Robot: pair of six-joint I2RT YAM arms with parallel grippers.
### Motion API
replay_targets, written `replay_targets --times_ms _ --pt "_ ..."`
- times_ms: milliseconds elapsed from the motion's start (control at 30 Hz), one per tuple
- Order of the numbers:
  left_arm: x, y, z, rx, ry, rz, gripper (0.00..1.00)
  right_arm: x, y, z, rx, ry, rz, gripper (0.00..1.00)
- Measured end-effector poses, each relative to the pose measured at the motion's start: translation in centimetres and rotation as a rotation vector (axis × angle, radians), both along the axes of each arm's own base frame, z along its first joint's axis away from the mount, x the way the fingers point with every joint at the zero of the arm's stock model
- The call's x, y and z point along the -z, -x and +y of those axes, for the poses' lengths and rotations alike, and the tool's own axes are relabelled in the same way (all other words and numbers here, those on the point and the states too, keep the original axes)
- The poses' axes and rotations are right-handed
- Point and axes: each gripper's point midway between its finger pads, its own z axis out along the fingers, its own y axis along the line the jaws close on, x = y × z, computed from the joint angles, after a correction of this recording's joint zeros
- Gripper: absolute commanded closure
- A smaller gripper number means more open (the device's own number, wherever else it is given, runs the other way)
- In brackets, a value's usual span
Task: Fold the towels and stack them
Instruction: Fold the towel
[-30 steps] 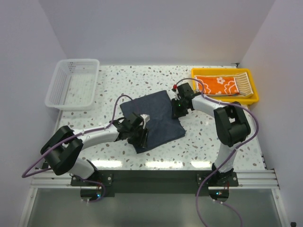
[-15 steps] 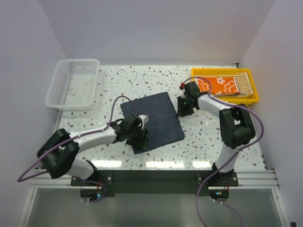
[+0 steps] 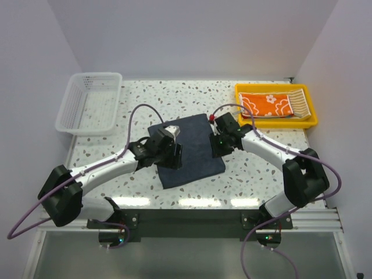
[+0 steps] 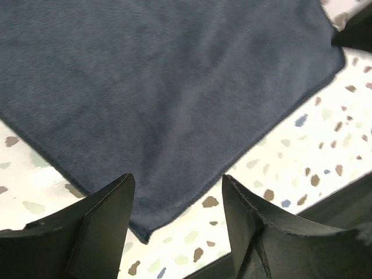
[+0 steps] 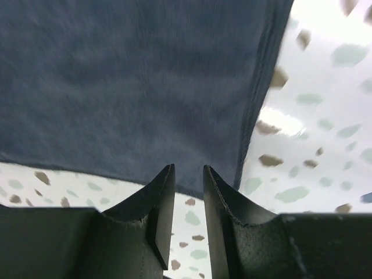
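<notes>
A plain dark blue-grey towel (image 3: 196, 152) lies flat and folded at mid-table. My left gripper (image 3: 172, 156) hovers over its left part, jaws open and empty; in the left wrist view the left gripper (image 4: 178, 180) frames a near corner of the towel (image 4: 174, 87). My right gripper (image 3: 216, 144) is at the towel's right edge. In the right wrist view its fingers (image 5: 165, 192) stand a narrow gap apart with nothing between them, above the towel's (image 5: 145, 75) hem. An orange flower-print towel (image 3: 267, 103) and a tan striped towel (image 3: 299, 103) lie in the yellow tray (image 3: 278, 122).
A white mesh basket (image 3: 75, 125) stands at the back left. The yellow tray sits at the back right, close behind the right arm. Speckled tabletop (image 3: 256, 168) surrounds the dark towel.
The dark towel's raised edge has settled flat. My left gripper opened wider and moved up over the towel. My right gripper drew away toward the tray, then came back to the towel's right edge.
</notes>
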Motion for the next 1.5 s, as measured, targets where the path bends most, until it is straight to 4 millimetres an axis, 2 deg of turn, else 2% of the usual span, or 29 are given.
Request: replay_targets --times_ms 100,167,267,367,500,667,767,800,867,933,1033,1133,1233,1300,1400,1500 --pt "1.4 -0.4 1.2 -0.052 -0.037 0.005 0.40 2.9 3.2 -0.8 -0.004 0.062 0.082 0.72" --pt "2.8 -0.5 2.1 -0.081 -0.069 0.024 0.41 4.4 4.7 -1.7 0.007 0.104 0.123 0.73" --pt "5.5 0.0 3.3 -0.117 -0.126 0.073 0.42 5.6 5.8 -2.3 0.023 0.145 0.145 0.74" --pt "7.0 0.8 4.1 -0.131 -0.152 0.111 0.42 5.7 6.1 -2.2 0.036 0.163 0.135 0.74" --pt "6.9 1.2 4.3 -0.146 -0.128 0.102 0.39 5.7 7.2 -2.1 0.050 0.163 0.132 0.75" --pt "6.1 1.8 4.9 -0.161 -0.114 0.095 0.29 5.5 9.5 -2.3 0.045 0.157 0.172 0.71" --pt "5.0 1.3 5.3 -0.159 -0.116 0.067 0.23 4.3 10.3 -2.4 0.027 0.151 0.195 0.68" --pt "4.4 0.7 5.3 -0.158 -0.117 0.051 0.22 3.5 10.1 -2.3 0.016 0.154 0.193 0.61" --pt "3.0 -1.0 5.7 -0.151 -0.124 0.008 0.17 1.2 8.5 -1.4 -0.014 0.146 0.161 0.56" --pt "0.9 -3.8 6.5 -0.150 -0.131 -0.060 0.08 -1.6 5.6 0.0 -0.055 0.120 0.094 0.51" --pt "-1.8 -8.3 8.1 -0.123 -0.178 -0.162 0.04 -5.7 -0.4 1.6 -0.104 0.064 -0.035 0.46" --pt "-3.1 -12.7 9.8 -0.067 -0.261 -0.236 0.03 -7.9 -5.6 1.1 -0.139 0.049 -0.118 0.40" --pt "-2.6 -15.9 11.2 -0.007 -0.311 -0.257 0.05 -8.6 -10.7 0.5 -0.207 0.082 -0.170 0.36" --pt "-1.5 -17.4 12.1 0.035 -0.328 -0.238 0.06 -8.2 -13.2 0.8 -0.279 0.093 -0.198 0.35" --pt "0.3 -19.3 12.9 0.106 -0.350 -0.204 0.09 -6.7 -15.0 1.2 -0.393 0.097 -0.196 0.36" --pt "1.8 -20.4 12.6 0.188 -0.355 -0.179 0.14 -5.2 -16.5 1.7 -0.499 0.099 -0.189 0.38"
